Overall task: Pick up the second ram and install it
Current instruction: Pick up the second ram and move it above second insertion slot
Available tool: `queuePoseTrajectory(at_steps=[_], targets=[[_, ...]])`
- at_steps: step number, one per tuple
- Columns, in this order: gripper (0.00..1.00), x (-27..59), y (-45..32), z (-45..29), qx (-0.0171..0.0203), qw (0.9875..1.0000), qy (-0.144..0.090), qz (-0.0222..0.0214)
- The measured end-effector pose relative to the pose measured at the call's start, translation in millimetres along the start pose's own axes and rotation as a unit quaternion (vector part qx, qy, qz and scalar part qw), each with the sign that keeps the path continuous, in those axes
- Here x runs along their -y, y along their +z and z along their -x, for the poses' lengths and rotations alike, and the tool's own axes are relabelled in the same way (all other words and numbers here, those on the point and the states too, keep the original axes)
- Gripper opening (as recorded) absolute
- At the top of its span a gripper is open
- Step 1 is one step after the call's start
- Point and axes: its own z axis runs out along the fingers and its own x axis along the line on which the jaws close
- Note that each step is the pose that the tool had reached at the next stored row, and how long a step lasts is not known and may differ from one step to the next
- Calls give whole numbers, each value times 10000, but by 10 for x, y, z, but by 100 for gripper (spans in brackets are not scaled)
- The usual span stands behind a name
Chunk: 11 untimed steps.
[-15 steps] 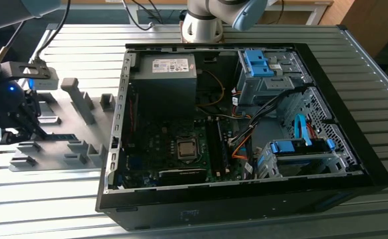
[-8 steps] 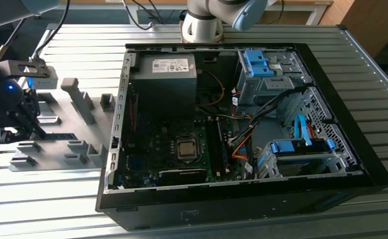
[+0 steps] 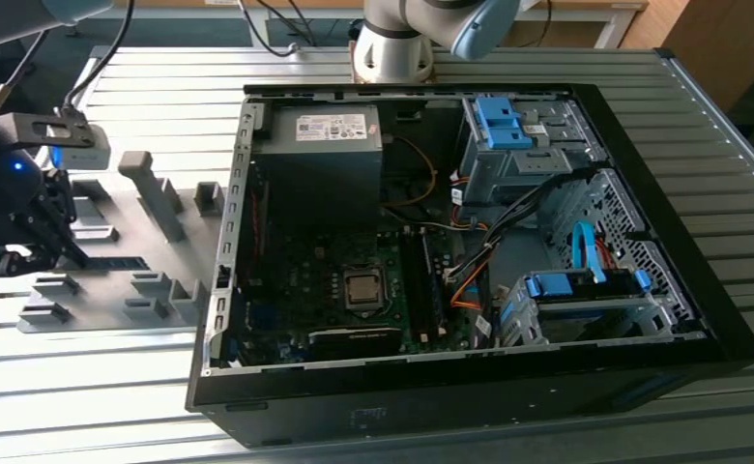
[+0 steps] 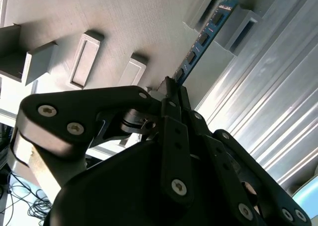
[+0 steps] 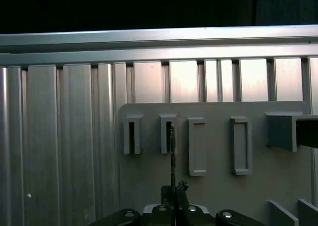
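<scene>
Gripper point(image 3: 22, 253) clamped on ram point(image 4: 201, 39) above holder point(image 3: 106, 290).
Jaws pinched together on the ram's end; ram is held edgewise above the holder, out of the slots. Open case point(image 3: 686, 319) sits on the exterior view's right.

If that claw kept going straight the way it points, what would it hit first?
Probably the grey holder plate below the held second ram; the gripper points straight at it.

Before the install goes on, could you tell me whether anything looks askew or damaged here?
Nothing stands out: the second ram is straight on edge above its grey holder slots, pinched by the gripper.
</scene>
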Motion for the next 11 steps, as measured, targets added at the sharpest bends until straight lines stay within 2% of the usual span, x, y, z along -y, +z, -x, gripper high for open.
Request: queuePoseTrajectory(at_steps=[11], targets=[[14,1,-99,3,0,10000,0,-5]])
